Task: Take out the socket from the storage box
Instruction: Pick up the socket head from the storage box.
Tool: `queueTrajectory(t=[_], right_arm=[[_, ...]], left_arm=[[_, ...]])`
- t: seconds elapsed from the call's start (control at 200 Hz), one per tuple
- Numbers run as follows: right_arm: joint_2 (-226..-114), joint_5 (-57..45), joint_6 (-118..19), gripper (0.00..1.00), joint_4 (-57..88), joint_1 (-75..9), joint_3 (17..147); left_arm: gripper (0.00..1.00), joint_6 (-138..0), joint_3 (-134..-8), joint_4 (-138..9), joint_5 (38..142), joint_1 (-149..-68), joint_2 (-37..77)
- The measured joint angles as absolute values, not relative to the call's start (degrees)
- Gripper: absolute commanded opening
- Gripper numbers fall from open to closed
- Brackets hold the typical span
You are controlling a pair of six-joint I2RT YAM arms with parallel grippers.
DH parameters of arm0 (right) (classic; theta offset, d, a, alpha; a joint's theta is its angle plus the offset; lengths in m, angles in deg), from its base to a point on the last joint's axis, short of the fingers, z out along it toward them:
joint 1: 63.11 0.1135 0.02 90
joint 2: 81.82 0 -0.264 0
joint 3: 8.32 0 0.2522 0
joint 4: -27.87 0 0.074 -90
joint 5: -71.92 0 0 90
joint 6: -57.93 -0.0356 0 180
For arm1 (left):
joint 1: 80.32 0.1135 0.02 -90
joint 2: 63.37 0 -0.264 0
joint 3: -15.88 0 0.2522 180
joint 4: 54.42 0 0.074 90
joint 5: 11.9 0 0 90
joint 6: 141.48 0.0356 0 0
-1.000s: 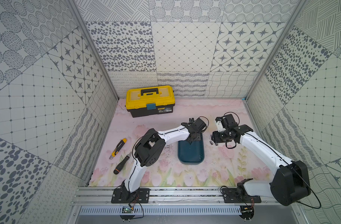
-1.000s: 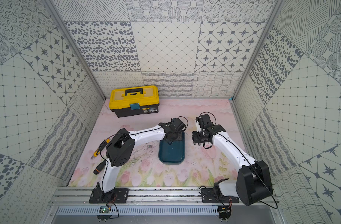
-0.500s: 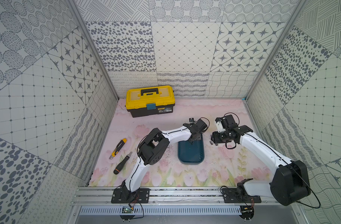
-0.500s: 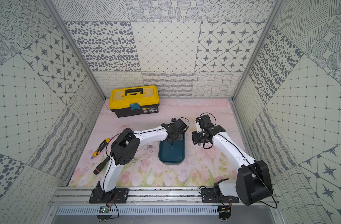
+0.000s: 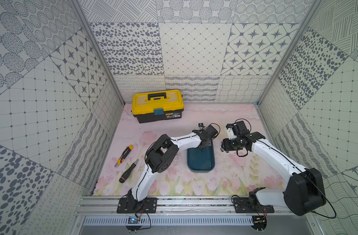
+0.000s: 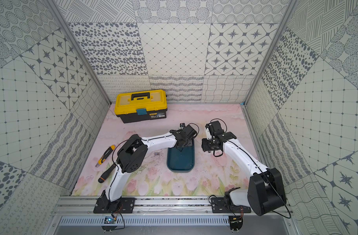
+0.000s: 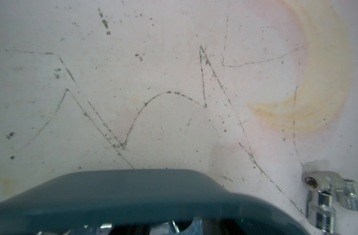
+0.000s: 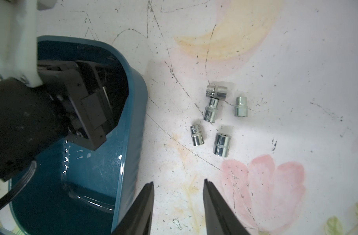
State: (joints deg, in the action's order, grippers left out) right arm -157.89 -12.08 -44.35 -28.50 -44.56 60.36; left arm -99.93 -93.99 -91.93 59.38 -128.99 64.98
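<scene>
Fingers of the right gripper gape empty right of the box; the left gripper, down at its far end, is still closing: pinch the likely socket there squarely, then lift straight.

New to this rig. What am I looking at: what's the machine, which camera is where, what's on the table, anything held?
Two robot arms are bolted to a rail at the front, each ending in a two-finger gripper. Both top views look down on the whole cell; the other two pictures come from cameras on the arms' wrists. On the flowered mat lie a teal storage box, a closed yellow toolbox, a utility knife and a screwdriver. The right wrist view shows five chrome sockets on the mat beside the box. The left gripper reaches into the box's far end; whether it grips anything is hidden. The right gripper hovers beside the box, fingers apart, holding nothing.
</scene>
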Motion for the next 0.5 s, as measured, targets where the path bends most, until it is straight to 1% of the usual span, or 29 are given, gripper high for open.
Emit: queueTrajectory(t=[0.05, 0.15, 0.245, 0.31, 0.5], right_arm=[[-157.9, -12.1, -44.3, 0.45, -28.5, -44.6, 60.3], [-157.9, -12.1, -44.3, 0.44, -28.5, -44.6, 60.1], [-157.9, -12.1, -44.3, 0.44, -28.5, -44.6, 60.1], [-157.9, -12.1, -44.3, 0.44, -28.5, -44.6, 60.1], [-157.9, -12.1, -44.3, 0.44, -28.5, -44.8, 60.1]], left_arm=[[0.36, -99.9, -93.9, -91.9, 59.3, -129.0, 65.0], [0.26, -99.8, -93.8, -91.7, 59.3, -129.0, 65.0], [0.24, -99.7, -93.4, -91.4, 59.2, -129.0, 65.0], [0.19, -99.7, -93.2, -91.1, 59.1, -129.0, 64.9], [0.18, -99.4, -91.8, -90.6, 59.6, -129.0, 63.7]])
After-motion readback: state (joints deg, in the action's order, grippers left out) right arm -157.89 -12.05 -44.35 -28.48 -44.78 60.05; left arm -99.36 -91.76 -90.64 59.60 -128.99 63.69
